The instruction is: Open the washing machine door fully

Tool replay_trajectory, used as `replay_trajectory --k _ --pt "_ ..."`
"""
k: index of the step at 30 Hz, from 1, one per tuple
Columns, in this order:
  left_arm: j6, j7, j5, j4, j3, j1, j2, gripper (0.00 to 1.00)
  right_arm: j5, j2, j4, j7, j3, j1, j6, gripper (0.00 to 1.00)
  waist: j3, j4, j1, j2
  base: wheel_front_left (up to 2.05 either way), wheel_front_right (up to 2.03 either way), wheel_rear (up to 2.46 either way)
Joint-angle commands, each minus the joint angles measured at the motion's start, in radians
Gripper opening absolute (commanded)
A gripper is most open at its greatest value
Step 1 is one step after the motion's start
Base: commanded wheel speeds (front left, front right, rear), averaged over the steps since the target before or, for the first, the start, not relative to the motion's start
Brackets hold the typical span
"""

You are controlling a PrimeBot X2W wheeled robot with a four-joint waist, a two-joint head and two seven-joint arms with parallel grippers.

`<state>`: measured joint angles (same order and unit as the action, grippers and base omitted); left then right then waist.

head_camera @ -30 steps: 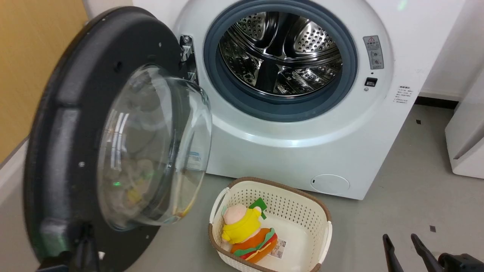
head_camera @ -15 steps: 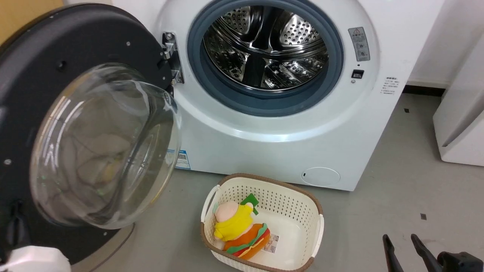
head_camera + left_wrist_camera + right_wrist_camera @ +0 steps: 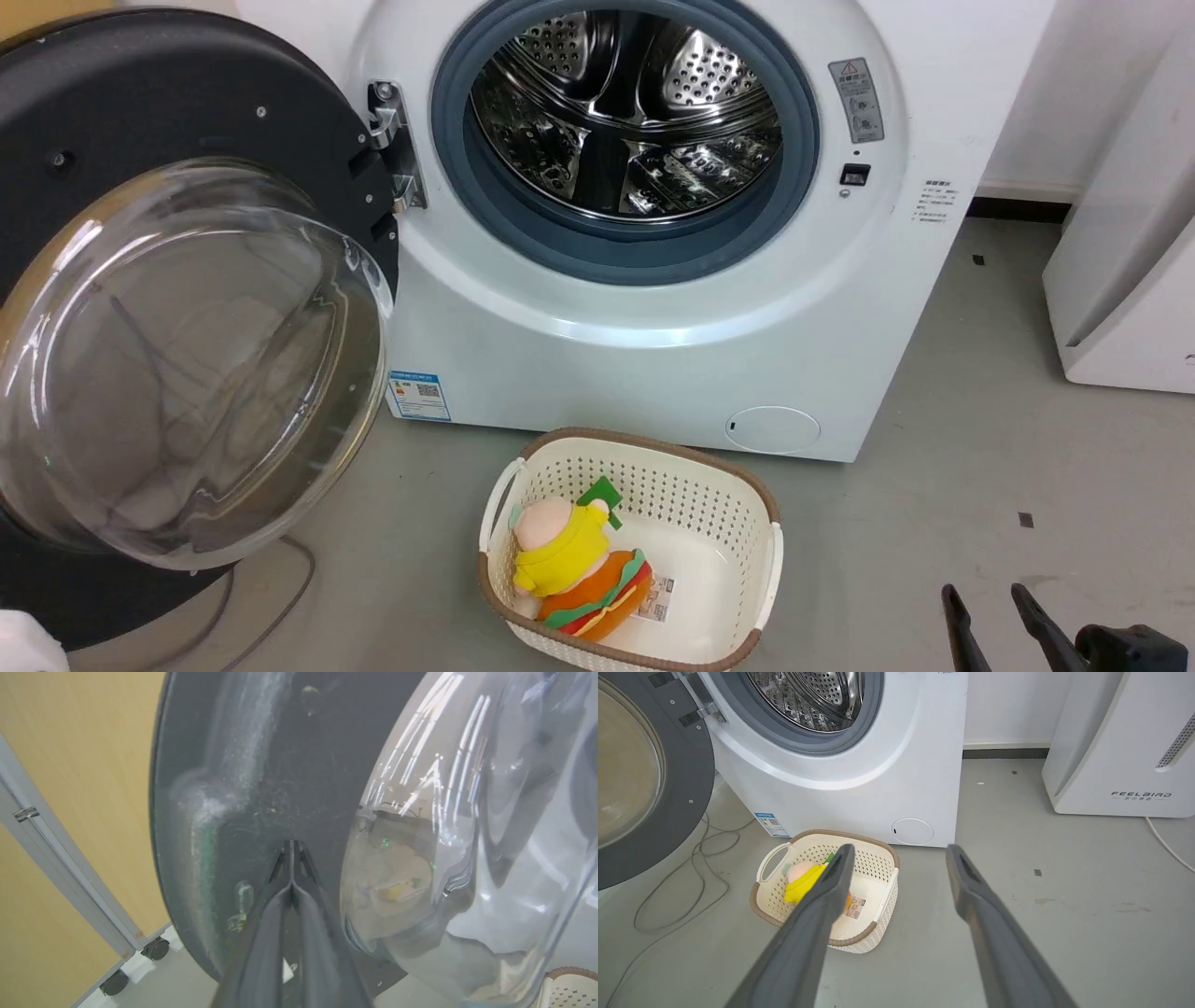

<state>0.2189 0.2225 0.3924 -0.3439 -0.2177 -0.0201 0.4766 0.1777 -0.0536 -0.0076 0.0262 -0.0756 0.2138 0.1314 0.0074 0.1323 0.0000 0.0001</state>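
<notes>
Lying in basket (image 3: 672,481): plush toy (image 3: 574,569) (yellow-topped) | left gripper (image 3: 290,851) together | right gripper (image 3: 900,848) apart

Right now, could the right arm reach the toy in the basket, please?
Probably yes: the right gripper is open, the basket is open-topped, the toy lies uncovered in it, and the door hangs well off to its left.

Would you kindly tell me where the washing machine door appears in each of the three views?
Head view: the door fills the left side.
Left wrist view: the door spans centre and right, beyond the left gripper.
Right wrist view: the door sits at the left edge.
Shared landmark: the basket.
</notes>
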Motion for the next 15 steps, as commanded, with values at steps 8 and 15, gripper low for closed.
replay_trajectory --k 8,15 --pt "-0.009 0.03 -0.005 -0.004 0.003 0.029 -0.03 0.0 0.01 0.003 0.011 -0.004 -0.001 -0.014 -0.001 1.0 -0.022 -0.013 0.0 -0.0001 0.0 0.0 0.0" --pt "-0.012 0.036 -0.017 0.095 0.023 0.145 -0.085 0.0 0.021 0.003 0.023 -0.007 0.002 -0.001 -0.001 1.0 -0.05 -0.015 0.0 -0.0001 0.0 0.0 0.0"
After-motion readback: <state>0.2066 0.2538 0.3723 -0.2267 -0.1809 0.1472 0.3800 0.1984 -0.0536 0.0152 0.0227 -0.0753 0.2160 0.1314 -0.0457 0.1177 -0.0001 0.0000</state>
